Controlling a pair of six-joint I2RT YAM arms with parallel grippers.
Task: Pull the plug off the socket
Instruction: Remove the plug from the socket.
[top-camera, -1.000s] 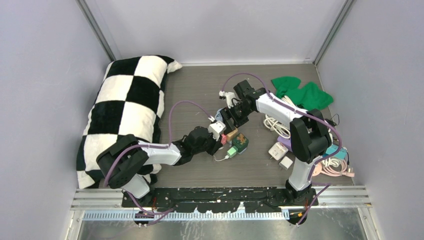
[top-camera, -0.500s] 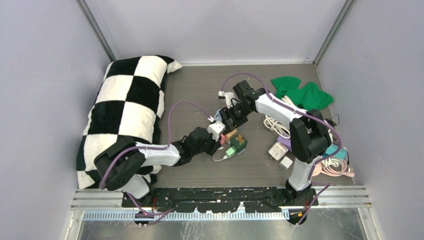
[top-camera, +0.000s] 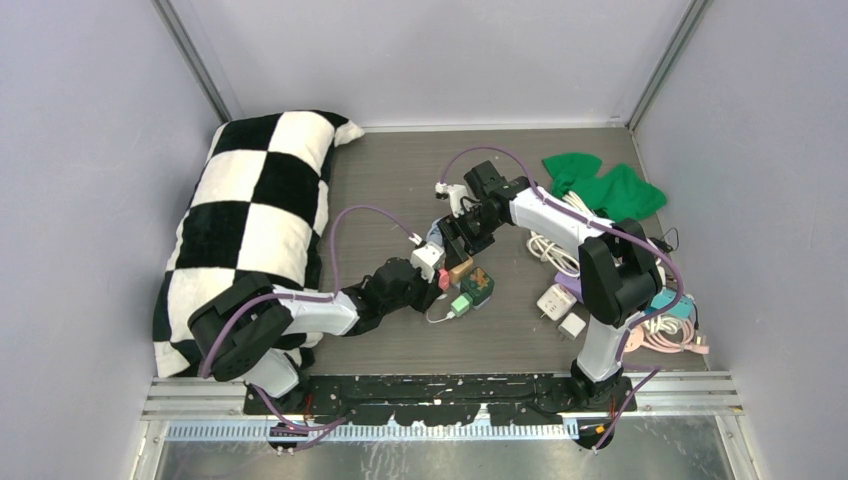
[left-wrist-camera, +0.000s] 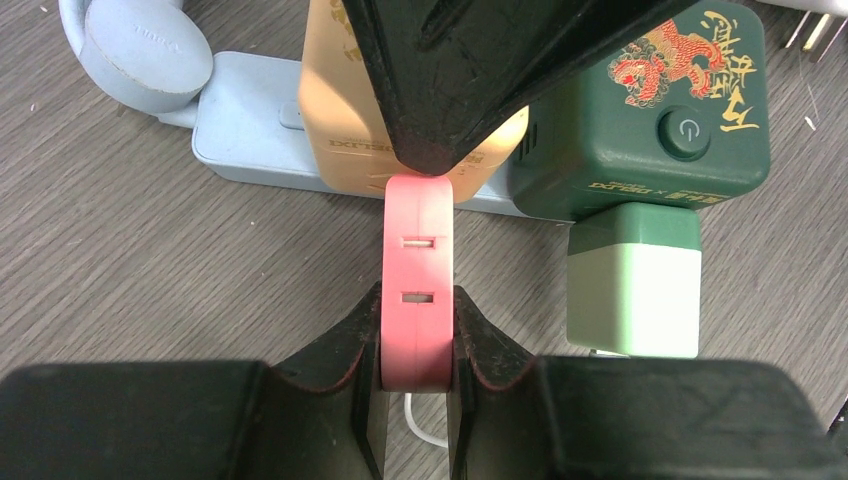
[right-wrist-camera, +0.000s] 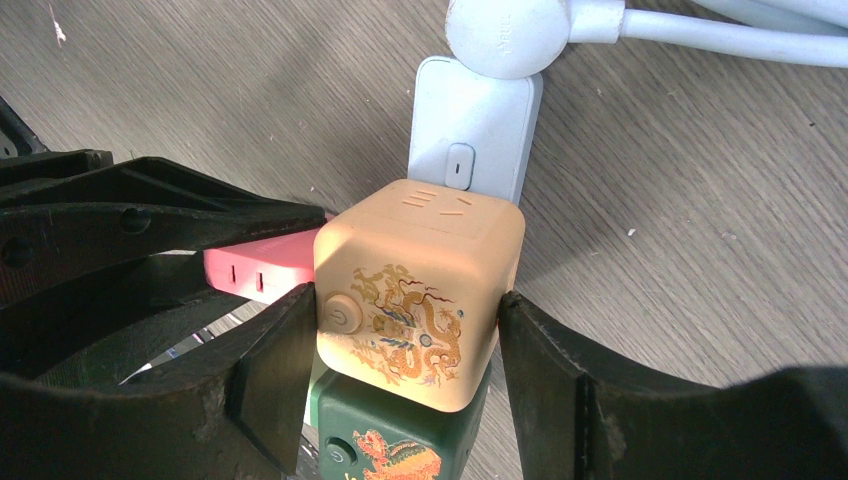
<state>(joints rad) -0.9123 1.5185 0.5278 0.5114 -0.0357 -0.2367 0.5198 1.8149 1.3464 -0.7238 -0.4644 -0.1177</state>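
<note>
On the tabletop, a big checkered pillow lies along the left edge. Near the middle, my right jaws hug the orange cube socket on both sides. My left jaws squeeze the little pink plug, its end touching the cube.

We log a closed cell: a plain pale lavender back wall, left wall and right wall, which meet at two grey metal corner posts. The tabletop is dark grey-brown wood grain. A silver rail runs along its near edge, with a brushed metal sheet below. The light is even and shadows are soft. A checkered pillow lies against the left wall, and a green cloth lies far right.
</note>
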